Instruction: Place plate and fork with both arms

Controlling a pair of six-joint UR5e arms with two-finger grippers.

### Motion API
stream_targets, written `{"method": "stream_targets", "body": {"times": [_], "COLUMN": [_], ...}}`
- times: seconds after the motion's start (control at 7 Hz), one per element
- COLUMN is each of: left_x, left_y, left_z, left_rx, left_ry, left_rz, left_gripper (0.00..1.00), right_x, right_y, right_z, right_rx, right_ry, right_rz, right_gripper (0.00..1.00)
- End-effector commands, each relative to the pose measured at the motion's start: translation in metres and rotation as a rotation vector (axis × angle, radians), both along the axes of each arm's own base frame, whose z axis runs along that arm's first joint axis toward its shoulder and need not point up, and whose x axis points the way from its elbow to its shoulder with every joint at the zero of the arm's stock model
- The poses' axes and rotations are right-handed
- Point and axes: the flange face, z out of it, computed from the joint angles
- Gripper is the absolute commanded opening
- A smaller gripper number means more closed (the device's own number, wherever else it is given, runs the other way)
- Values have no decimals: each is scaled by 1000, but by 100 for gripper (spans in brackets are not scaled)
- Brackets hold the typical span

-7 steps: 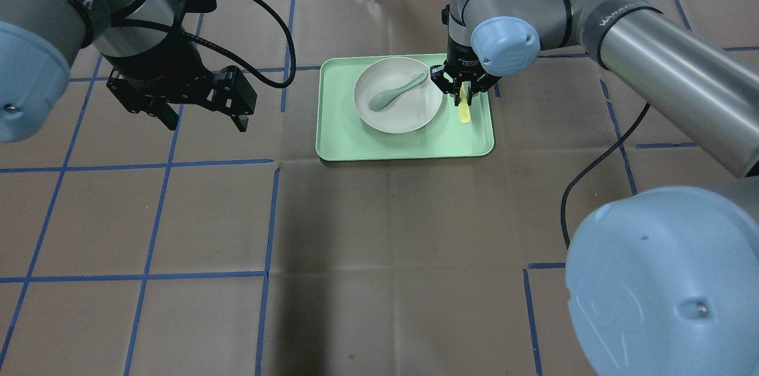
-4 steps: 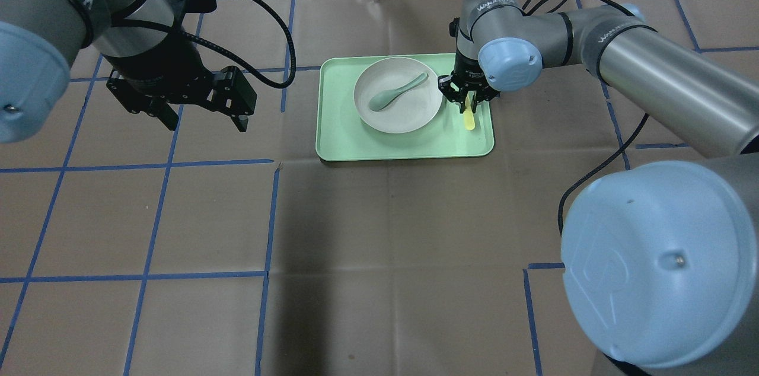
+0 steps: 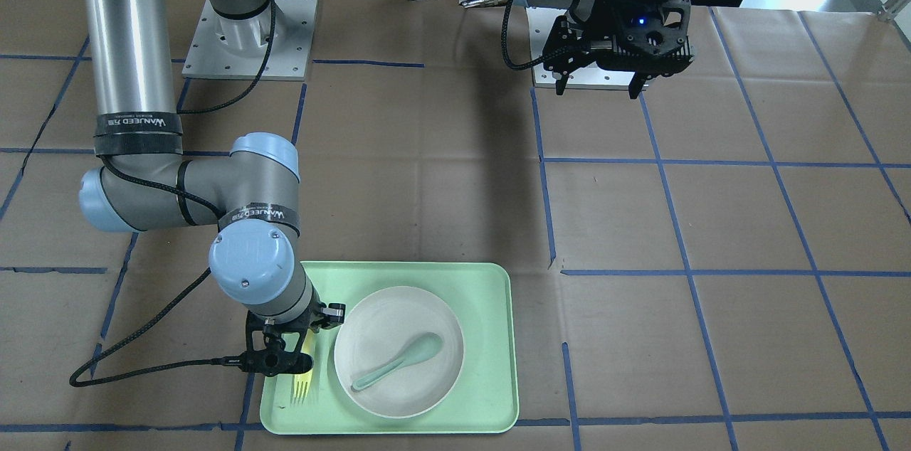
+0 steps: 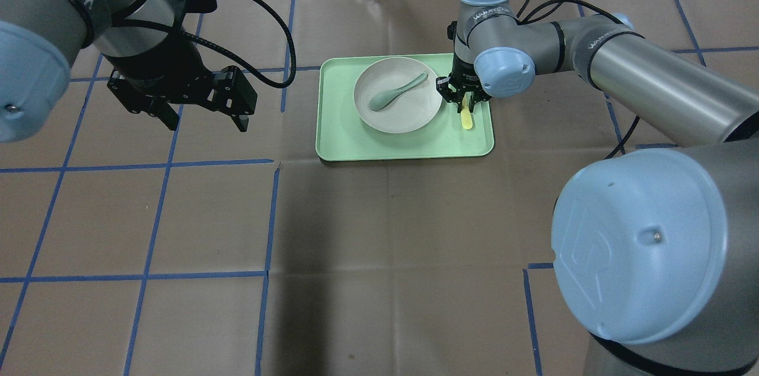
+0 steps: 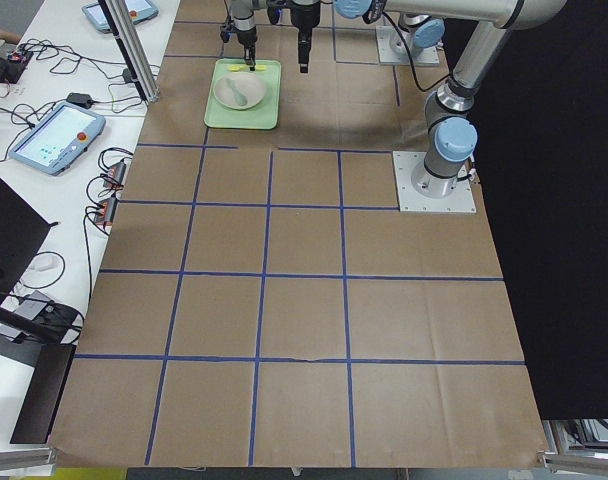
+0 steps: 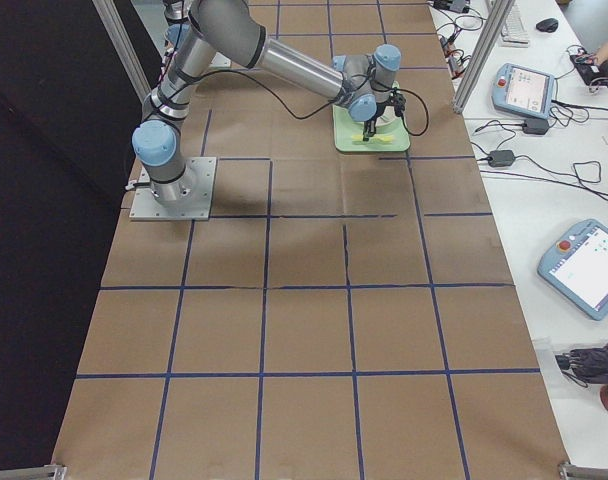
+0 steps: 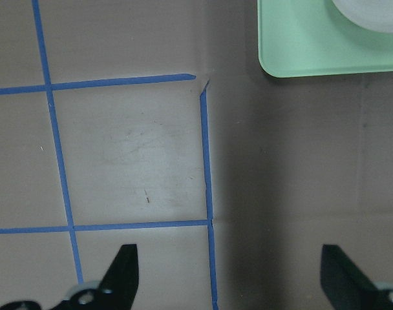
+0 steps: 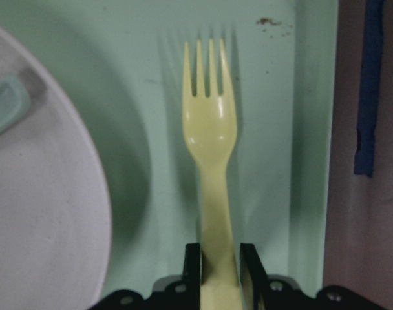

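The off-white plate (image 4: 409, 112) sits in the mint-green tray (image 4: 338, 139) with a teal spoon (image 4: 396, 91) in it. The yellow fork (image 4: 467, 120) lies in the tray just right of the plate. My right gripper (image 4: 465, 104) is low over the fork's handle, and in the right wrist view its fingers are on both sides of the handle of the fork (image 8: 209, 135). The front view shows the fork's tines (image 3: 304, 385) sticking out past the right gripper (image 3: 299, 355). My left gripper (image 4: 206, 125) hangs open and empty above the table, left of the tray.
The tray stands at the table's far middle on brown paper with blue tape lines. The left wrist view shows the tray's corner (image 7: 300, 51) and bare paper below the open left gripper (image 7: 229, 278). Cables and pendants lie past the far edge.
My right gripper has come down with the fork and its fingers are now opening around the handle. The left arm has not moved.
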Motion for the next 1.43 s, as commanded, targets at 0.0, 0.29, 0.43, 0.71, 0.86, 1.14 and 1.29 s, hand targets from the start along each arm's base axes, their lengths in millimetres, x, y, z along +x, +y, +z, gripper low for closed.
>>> {"method": "stream_targets", "body": {"times": [0.0,0.29,0.43,0.71,0.86,1.14,1.29], "left_x": [-1,0,0,0,-1,-1,-1], "left_y": [0,0,0,0,0,0,0], "left_z": [0,0,1,0,0,-1,-1], "left_rx": [0,0,-3,0,-1,2,2], "left_ry": [2,2,2,2,3,1,3], "left_rz": [-1,0,0,0,3,3,3], "left_gripper": [100,100,100,100,100,100,100], "right_x": [-9,-9,-12,-33,-56,-67,-67], "right_y": [-5,-1,14,47,64,113,139], "right_z": [13,70,101,168,201,271,299], "right_rx": [-22,-34,-44,-9,8,-2,-3], "right_ry": [0,-9,-11,-6,-10,0,0], "right_rz": [-11,-12,-12,48,65,65,61], "right_gripper": [100,100,100,100,100,100,100]}}
